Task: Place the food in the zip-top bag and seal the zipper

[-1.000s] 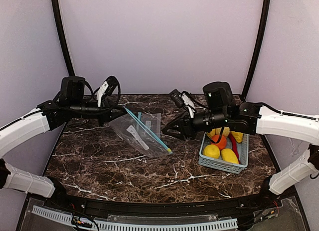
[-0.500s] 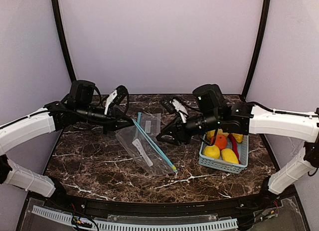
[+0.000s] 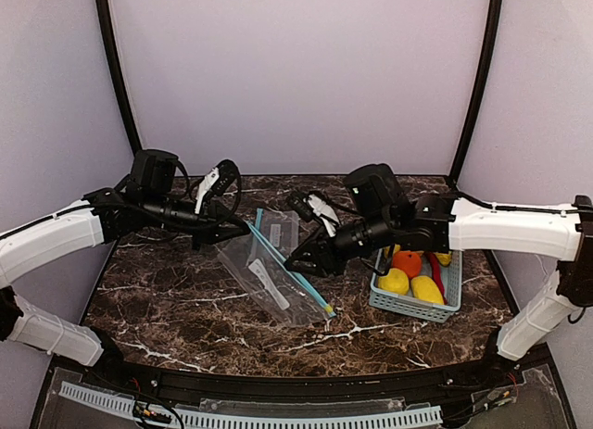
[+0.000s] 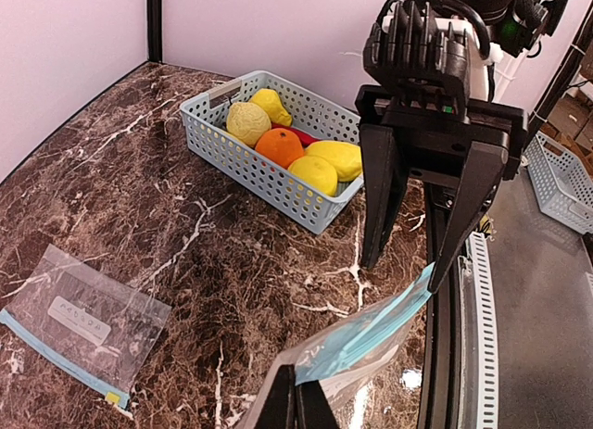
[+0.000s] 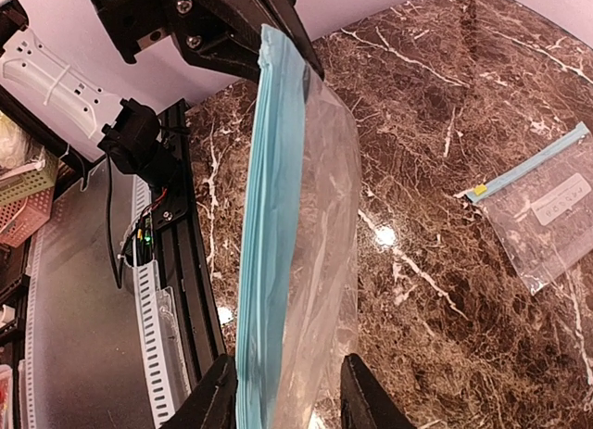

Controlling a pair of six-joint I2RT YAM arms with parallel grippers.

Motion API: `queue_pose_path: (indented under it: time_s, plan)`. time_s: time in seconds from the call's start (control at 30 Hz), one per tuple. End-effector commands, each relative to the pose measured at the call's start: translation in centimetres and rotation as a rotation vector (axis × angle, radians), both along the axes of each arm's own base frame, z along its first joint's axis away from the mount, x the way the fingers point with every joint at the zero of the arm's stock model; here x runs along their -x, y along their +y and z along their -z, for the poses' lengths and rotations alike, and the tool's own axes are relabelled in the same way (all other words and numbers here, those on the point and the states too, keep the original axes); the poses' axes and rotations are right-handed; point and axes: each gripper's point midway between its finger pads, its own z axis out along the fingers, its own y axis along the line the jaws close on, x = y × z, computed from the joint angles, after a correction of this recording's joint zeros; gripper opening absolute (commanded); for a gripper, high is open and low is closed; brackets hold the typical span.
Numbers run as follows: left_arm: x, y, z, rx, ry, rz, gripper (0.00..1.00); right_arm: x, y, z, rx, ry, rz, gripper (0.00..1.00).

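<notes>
1. Fingers [image 4: 315,412] of the left gripper [image 3: 246,231] were pressed together on the blue zipper [image 5: 273,216] of the bag [image 3: 269,279], pinching the strip at one end.
2. The bag was raised by that grip, with its zipper edge running aslant toward the near side and the clear film sagging beneath. Whether the lowest film touched the table [image 3: 185,309] could not be told.
3. The right gripper [image 3: 295,262] faced the left one from across the bag. Its fingers [image 5: 211,401] stood moderately apart, one on each side of the zipper edge. They straddled the bag without clamping it.
4. From the left wrist view, one right fingertip stood just beside the free end of the zipper. Contact there could not be told.
5. The food [image 4: 320,174] lay in the pale blue basket [image 4: 259,183] at the right of the table, well apart from the bag. It consisted of several yellow pieces, one orange [image 4: 278,146] and a red chili [image 3: 435,273].
6. A second bag [image 4: 88,322], flat and bearing a white label, lay on the table toward the back, behind the raised one.
</notes>
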Motion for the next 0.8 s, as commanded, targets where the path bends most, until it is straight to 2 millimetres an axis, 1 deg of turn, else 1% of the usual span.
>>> queue_pose_path:
  time_s: [0.0,0.23,0.67,0.77]
  plan:
    - [0.1,-0.1,-0.8,0.003,-0.017,0.01,0.01,-0.1,1.1,-1.1,-0.022,-0.026,-0.007,0.36]
    - [0.1,-0.1,-0.9,0.004,-0.021,0.008,0.01,-0.6,1.2,0.1,0.013,-0.023,0.018,0.29]
    - [0.0,-0.1,-0.9,0.002,-0.019,0.002,0.01,-1.2,1.3,1.0,0.05,-0.043,0.059,0.2]
    - [0.0,-0.1,-0.8,0.002,-0.017,0.002,0.01,-1.1,1.5,1.1,0.046,-0.039,0.054,0.15]
